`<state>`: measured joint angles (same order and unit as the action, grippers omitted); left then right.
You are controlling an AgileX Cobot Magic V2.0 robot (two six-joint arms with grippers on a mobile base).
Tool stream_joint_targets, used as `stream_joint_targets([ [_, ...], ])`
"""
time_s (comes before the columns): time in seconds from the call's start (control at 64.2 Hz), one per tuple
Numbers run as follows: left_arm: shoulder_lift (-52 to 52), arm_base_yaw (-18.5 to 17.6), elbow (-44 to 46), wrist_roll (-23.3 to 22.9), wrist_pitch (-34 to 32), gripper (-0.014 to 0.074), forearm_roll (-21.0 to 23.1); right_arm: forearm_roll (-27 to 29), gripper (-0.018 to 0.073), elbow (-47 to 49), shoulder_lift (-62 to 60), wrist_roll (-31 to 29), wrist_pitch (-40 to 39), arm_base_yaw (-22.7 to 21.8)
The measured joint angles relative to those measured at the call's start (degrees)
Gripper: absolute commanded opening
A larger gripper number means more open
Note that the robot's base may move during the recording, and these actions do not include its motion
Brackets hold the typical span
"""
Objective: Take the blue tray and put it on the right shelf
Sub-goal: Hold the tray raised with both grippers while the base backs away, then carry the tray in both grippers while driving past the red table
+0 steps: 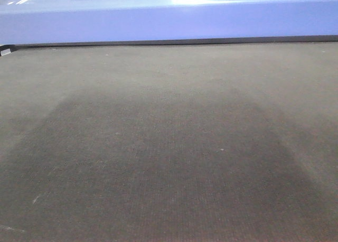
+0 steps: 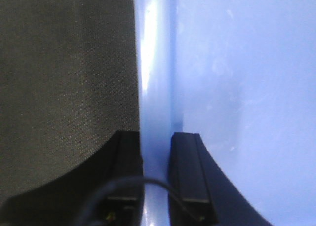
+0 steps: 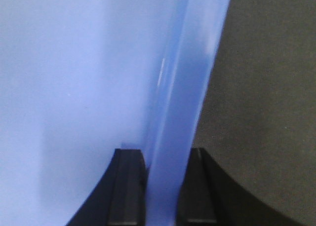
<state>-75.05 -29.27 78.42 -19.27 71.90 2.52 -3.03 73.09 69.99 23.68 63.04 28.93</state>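
Note:
The blue tray (image 1: pixel 169 20) fills the top of the front view, its glossy near wall spanning the whole width above a grey work surface. In the left wrist view my left gripper (image 2: pixel 157 152) is shut on the blue tray's left rim (image 2: pixel 155 88), one finger outside, one inside over the tray floor. The right wrist view shows my right gripper (image 3: pixel 165 162) shut on the blue tray's right rim (image 3: pixel 187 88) in the same way. The right shelf is out of view.
A grey woven work surface lies below the tray, with a darker shadow patch in the middle. A thin dark strip runs just under the tray's lower edge. A black cable loops across the left gripper's base.

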Motion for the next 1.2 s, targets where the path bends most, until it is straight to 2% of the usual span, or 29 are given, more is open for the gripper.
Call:
stream_joint_targets([
  [1.199, 0.0, 0.0, 0.0, -0.1, 0.1, -0.0048, 1.5, -0.3, 0.0057, 0.0, 0.0, 0.0, 0.4, -0.1],
])
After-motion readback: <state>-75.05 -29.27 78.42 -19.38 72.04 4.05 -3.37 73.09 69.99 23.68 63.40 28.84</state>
